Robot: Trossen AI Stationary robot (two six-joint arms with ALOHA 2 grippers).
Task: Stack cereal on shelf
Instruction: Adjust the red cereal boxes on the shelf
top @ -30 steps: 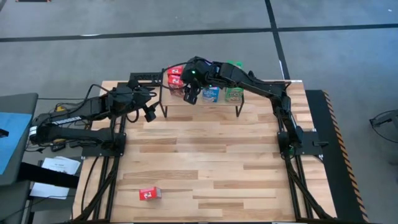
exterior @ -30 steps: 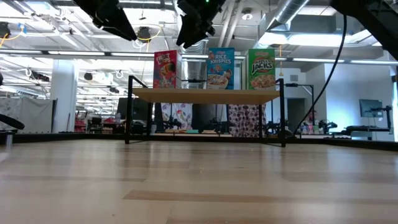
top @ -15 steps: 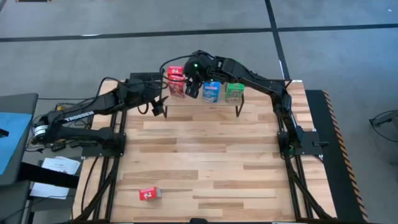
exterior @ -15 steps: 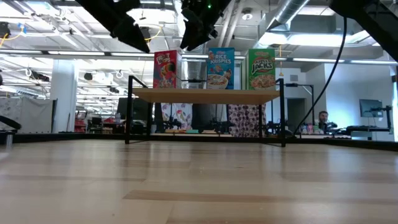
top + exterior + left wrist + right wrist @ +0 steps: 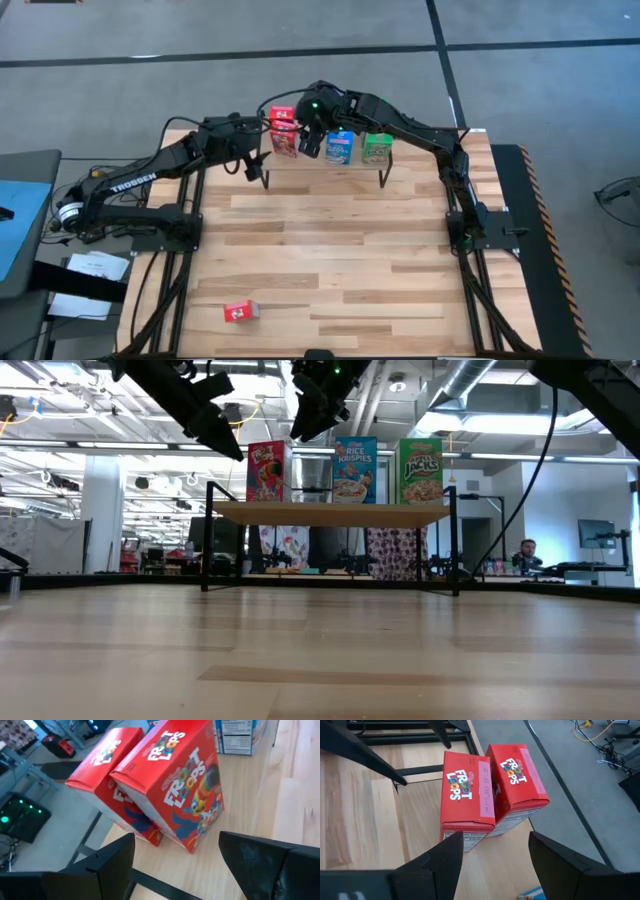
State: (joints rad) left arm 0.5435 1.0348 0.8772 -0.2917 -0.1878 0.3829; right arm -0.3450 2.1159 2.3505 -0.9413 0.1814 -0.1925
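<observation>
Red cardboard boxes (image 5: 470,800) stand on my flat wooden shelf (image 5: 320,168), beside a blue box (image 5: 340,147) and a green box (image 5: 377,148). Both my claws hang open over them, left gripper (image 5: 175,860), right gripper (image 5: 492,857). One red box (image 5: 240,312) lies far off on the table (image 5: 330,260), its front too small to read.
</observation>
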